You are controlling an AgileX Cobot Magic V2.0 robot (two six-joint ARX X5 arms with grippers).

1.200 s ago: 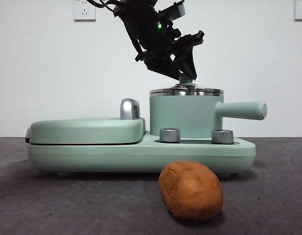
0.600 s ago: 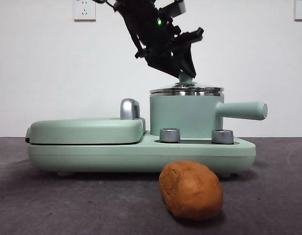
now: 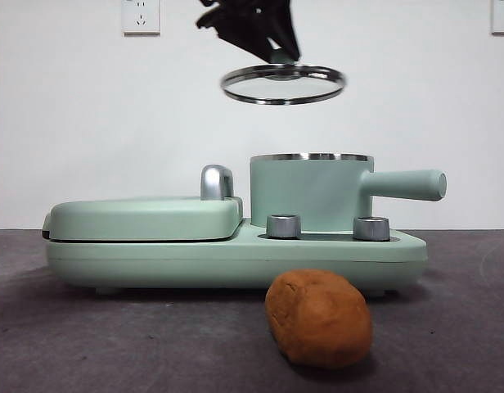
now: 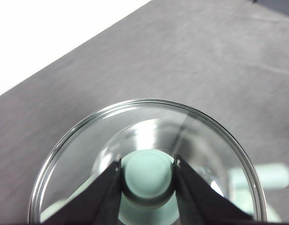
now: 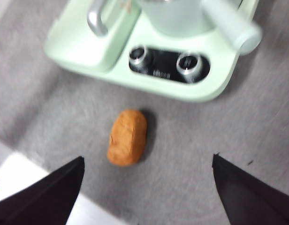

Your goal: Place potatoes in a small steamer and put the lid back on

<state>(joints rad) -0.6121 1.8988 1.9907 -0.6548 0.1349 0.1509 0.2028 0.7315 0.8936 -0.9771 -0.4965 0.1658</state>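
Potato: one oval orange-brown lump with a matte, slightly rough skin lies on the dark grey table, in front of the mint-green appliance base and apart from it. In the right wrist view the potato lies on the table between the base and the camera.

Small mint-green cylindrical steamer pot with a silver rim stands upright on the base behind two silver control knobs. Its straight mint-green side handle is level. The pot is uncovered.

Round glass lid with a shiny steel rim hangs in the air above the pot, well clear of the rim and slightly offset toward the flat mint-green hinged griddle plate. The lid is roughly level.

Left gripper comes in from the top edge of the front view. Its two black jaws are clamped on the lid's small mint-green knob, one jaw on each side, touching it.

Right gripper is high above the table. Its jaws are spread wide with nothing between them, and it touches nothing.
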